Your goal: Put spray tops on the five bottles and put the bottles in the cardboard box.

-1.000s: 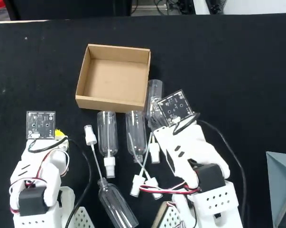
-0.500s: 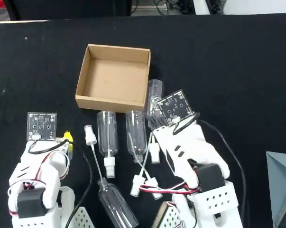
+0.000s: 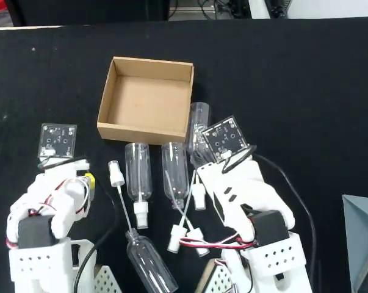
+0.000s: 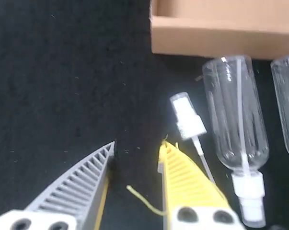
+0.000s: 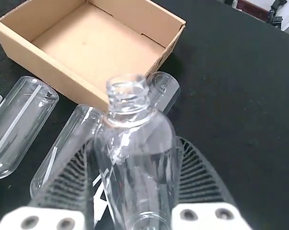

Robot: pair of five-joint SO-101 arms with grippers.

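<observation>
**At the desk: left gripper is open beside a loose spray top; right arm holds an uncapped bottle**

On the black desk the cardboard box sits toward the far side, open side up. No bottle is inside it yet.

Right arm: no change over the last second. Right end effector is closed around the body of a clear bottle, whose open neck carries no spray top. This bottle is held just in front of the box's near corner.

Left arm: over the last second it has reached forward, away from its base. Left end effector is open, its grey and yellow fingers apart with nothing between them. The yellow finger's tip is just beside a loose spray top lying on the desk.

A capped bottle lies beside that top with its base toward the box. More bottles and loose tops lie between the two arms.

Reading: the left arm's advance looks like the approach to pick up the loose top, likely to fit it to the held bottle. The task is at an early stage.
</observation>
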